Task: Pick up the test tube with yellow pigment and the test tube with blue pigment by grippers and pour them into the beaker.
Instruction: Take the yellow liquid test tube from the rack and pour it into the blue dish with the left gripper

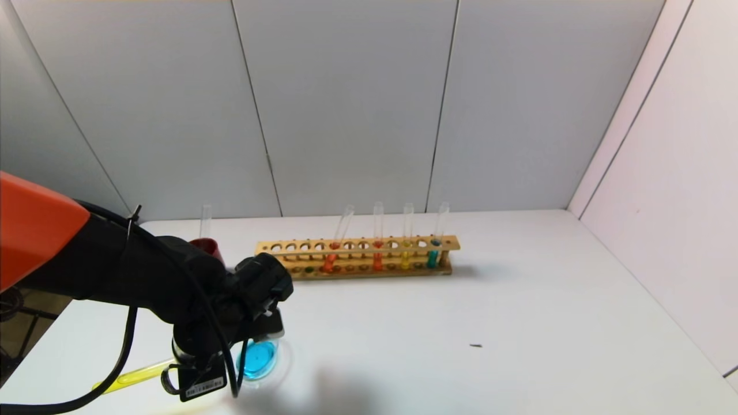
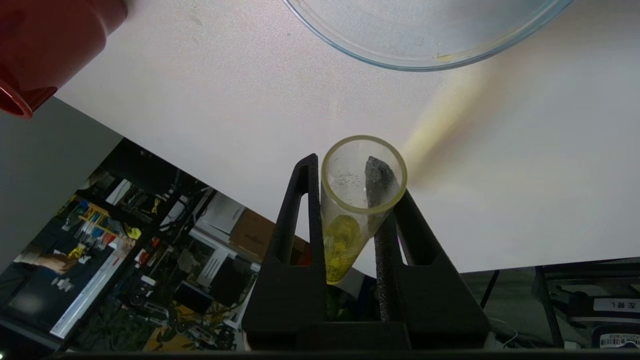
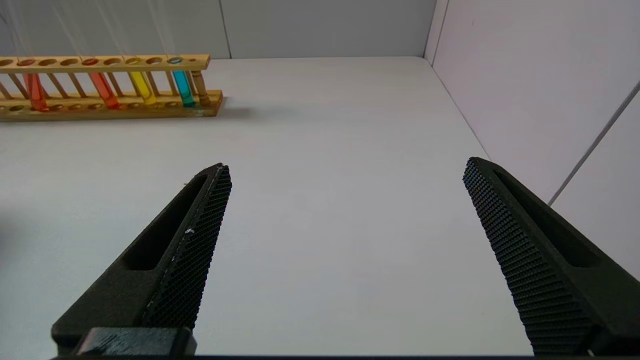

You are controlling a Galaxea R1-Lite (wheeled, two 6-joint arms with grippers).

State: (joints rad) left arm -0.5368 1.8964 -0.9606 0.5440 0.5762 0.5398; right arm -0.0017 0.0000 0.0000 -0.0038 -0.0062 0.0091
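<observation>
At the near left, the left gripper (image 2: 350, 210) is clamping the test tube with yellow pigment (image 1: 141, 373), lying almost level, mouth pointing right toward the beaker (image 1: 258, 359) just beside it. The right gripper (image 3: 345, 250) is gaping empty.

You will find little legible text. A white sticker (image 1: 203, 384) with a barcode and a line of small print sits on the black camera block of the left arm in the head view; its characters are too small to read. In the left wrist view, a white label (image 2: 619, 304) on dark equipment below the surface edge carries two or three characters, not clearly readable, and a second barcode label (image 2: 618, 341) lies just beneath it. No other markings can be read.
</observation>
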